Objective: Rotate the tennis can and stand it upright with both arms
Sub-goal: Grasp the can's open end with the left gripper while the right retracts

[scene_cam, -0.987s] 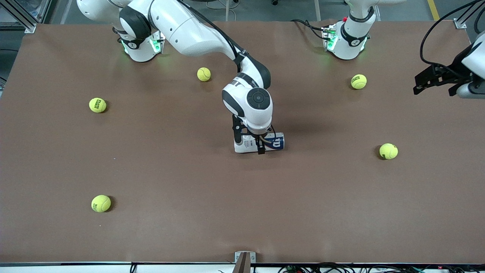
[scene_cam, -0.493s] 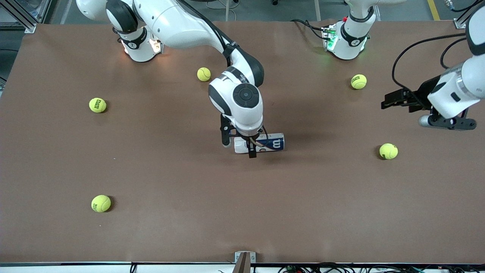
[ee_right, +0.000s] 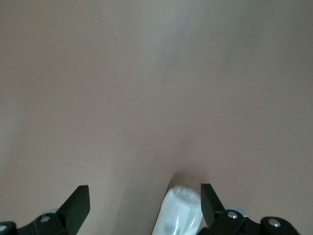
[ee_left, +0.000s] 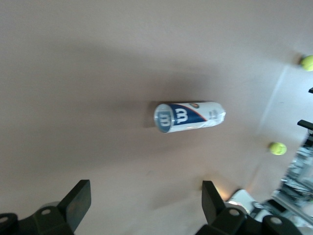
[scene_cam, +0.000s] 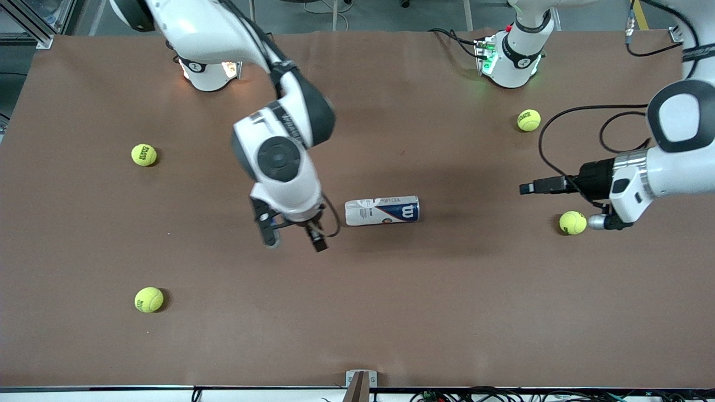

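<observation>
The right tool (scene_cam: 294, 239) hangs wide open and empty over bare worktop (scene_cam: 391, 312) beside the can (scene_cam: 382, 210), which lies mid-worktop. The left tool (scene_cam: 528, 188), open and empty, is over its arm's end.

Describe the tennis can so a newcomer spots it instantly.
On the brown table, look at the middle, between the two arms. The tennis can lies there on its side, alone. Unlike the scattered yellow-green balls, it's a white and navy cylinder with a "W" logo.
</observation>
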### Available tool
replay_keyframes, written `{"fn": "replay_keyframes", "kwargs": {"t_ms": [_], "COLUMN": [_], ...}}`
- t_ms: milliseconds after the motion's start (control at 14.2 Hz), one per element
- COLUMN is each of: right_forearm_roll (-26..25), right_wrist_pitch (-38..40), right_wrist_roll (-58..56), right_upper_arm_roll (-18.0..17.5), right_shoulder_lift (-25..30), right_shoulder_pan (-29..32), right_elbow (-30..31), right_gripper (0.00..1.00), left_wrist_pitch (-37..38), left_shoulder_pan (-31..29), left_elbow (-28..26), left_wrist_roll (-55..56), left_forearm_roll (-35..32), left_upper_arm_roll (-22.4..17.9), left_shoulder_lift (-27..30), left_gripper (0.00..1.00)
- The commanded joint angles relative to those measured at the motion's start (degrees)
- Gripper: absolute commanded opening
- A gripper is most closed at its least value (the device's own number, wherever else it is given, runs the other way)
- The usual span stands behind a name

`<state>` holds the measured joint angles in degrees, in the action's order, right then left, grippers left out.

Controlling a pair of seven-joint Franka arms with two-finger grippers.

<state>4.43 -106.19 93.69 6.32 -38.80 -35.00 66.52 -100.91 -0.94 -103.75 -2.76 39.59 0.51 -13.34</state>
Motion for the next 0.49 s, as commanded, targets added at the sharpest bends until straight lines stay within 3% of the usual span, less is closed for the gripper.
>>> {"fn": "replay_keyframes", "kwargs": {"t_ms": [0, 423], "right_forearm_roll": [-0.3, -0.4], "right_wrist_pitch": [-0.4, 1.1], "right_wrist_roll": [-11.9, -40.6], "right_upper_arm_roll": [-1.1, -1.0], "right_shoulder_lift": [8.7, 17.7], "right_shoulder_pan": [4.0, 13.4], "right_elbow": [10.4, 20.2], "right_gripper": [1.0, 1.0], "left_wrist_pitch": [-3.1, -16.1], "left_shoulder_pan": [0.6, 4.0], "left_elbow": [-2.6, -12.9], "left_wrist_roll": [-1.8, -8.7], "left_forearm_roll": [8.0, 24.0], "left_upper_arm_roll": [0.3, 3.4], "left_shoulder_lift": [-2.1, -1.8], "left_gripper": [1.0, 1.0]}}
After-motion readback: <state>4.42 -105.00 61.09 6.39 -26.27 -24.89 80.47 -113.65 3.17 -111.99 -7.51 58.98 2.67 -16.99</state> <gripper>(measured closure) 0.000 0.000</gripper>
